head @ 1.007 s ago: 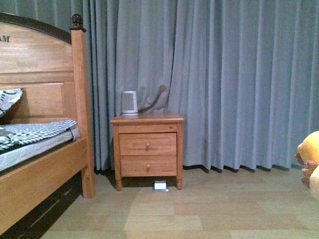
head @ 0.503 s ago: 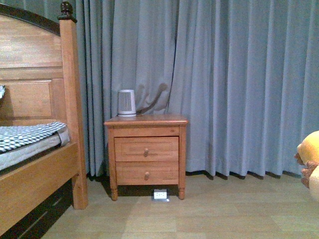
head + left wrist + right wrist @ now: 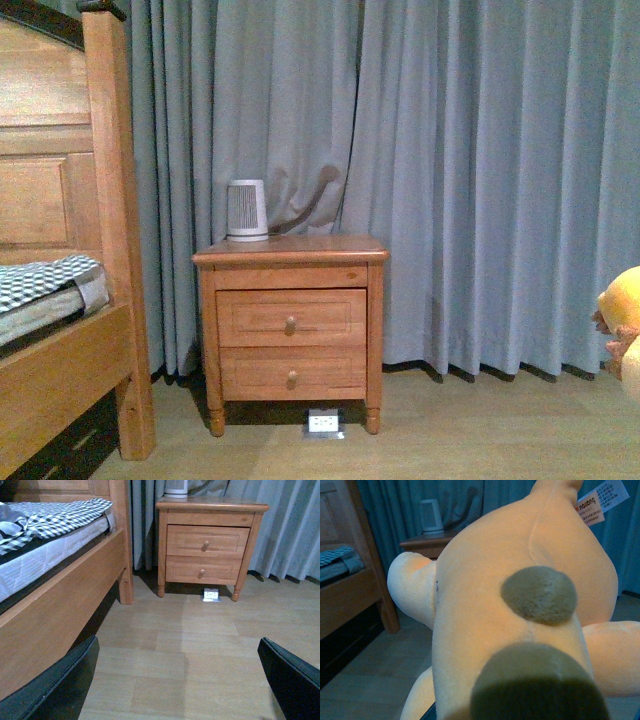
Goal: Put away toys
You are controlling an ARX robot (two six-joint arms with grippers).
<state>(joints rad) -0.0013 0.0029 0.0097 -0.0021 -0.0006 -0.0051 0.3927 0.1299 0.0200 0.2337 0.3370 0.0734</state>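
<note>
The orange-yellow plush toy (image 3: 485,595) fills the right wrist view, with brown nubs and a white hang tag (image 3: 600,500) at its far end. My right gripper is shut on the plush toy, and its fingers are hidden beneath the soft body. In the front view only part of the plush toy (image 3: 622,320) shows, at the right edge, held above the floor. My left gripper (image 3: 177,645) hangs open over the wooden floor with nothing between its black fingers (image 3: 60,685).
A wooden nightstand (image 3: 290,320) with two drawers stands against the grey curtain (image 3: 480,180), a white ribbed device (image 3: 247,210) on top. A small white box (image 3: 324,423) lies on the floor beneath it. The wooden bed frame (image 3: 60,300) stands to the left.
The nightstand has grown larger in the front view and the bed has slid further left and partly out of view. The plush toy stays at the right edge.
</note>
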